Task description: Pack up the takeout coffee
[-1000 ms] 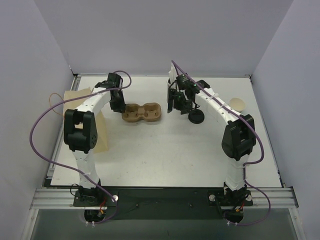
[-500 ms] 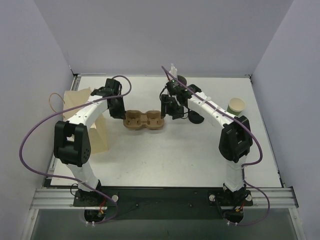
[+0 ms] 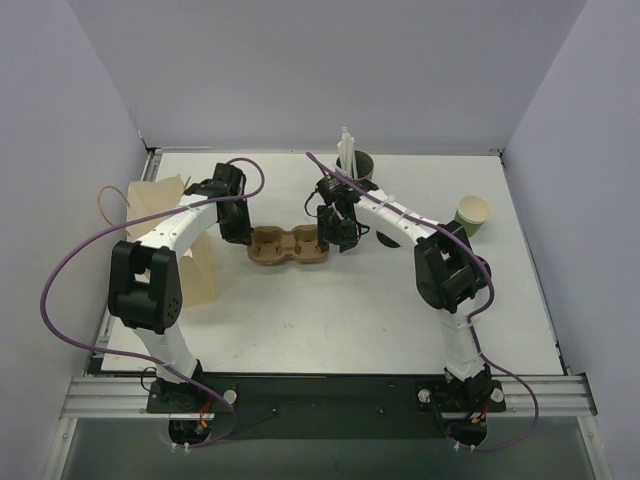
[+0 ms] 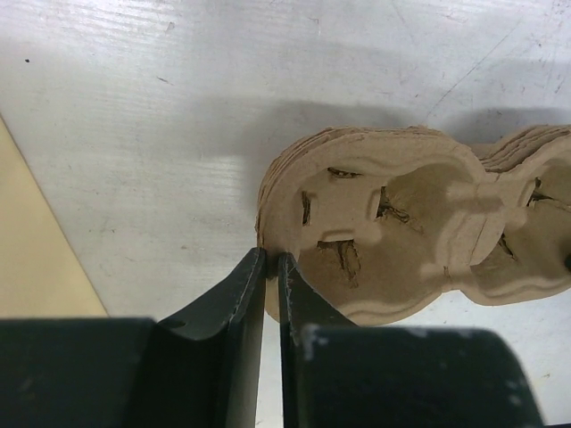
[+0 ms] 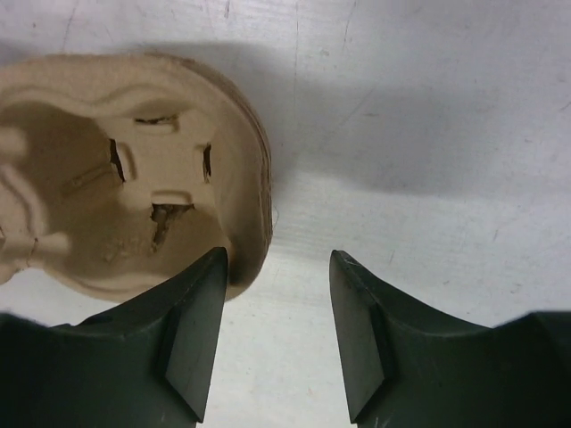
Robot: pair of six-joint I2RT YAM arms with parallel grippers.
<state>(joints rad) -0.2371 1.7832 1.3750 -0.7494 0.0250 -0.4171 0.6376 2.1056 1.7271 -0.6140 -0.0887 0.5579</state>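
The carrier (image 3: 287,246) is sitting nearest, mid-worktop (image 3: 320,320), with a tool at each end. The left tool (image 4: 270,259) is pinching to a slit on the left rim, one finger outside and one over the well (the rim looks layered, so this may be a stack). The right tool (image 5: 277,259) is standing about half wide and straddling the right rim. One finger is over the well and the other is outside it, and neither is clearly touching.

The step in hand seems to be taking the carrier by both ends. Done well, the right tool is sinking until the rim wall sits deep between its fingers. It is then squeezing lightly on the wall, not the torn flaps, because pulp crushes. Both ends are then rising level.

The bag (image 3: 200,265) is standing left of the carrier. Just past the right tool the lid (image 3: 390,240) is lying partly hidden by the arm. Farther right the cup (image 3: 472,213) is standing upright and uncovered, well apart from the carrier. The grey cup (image 3: 356,166) with straws is standing at the back.
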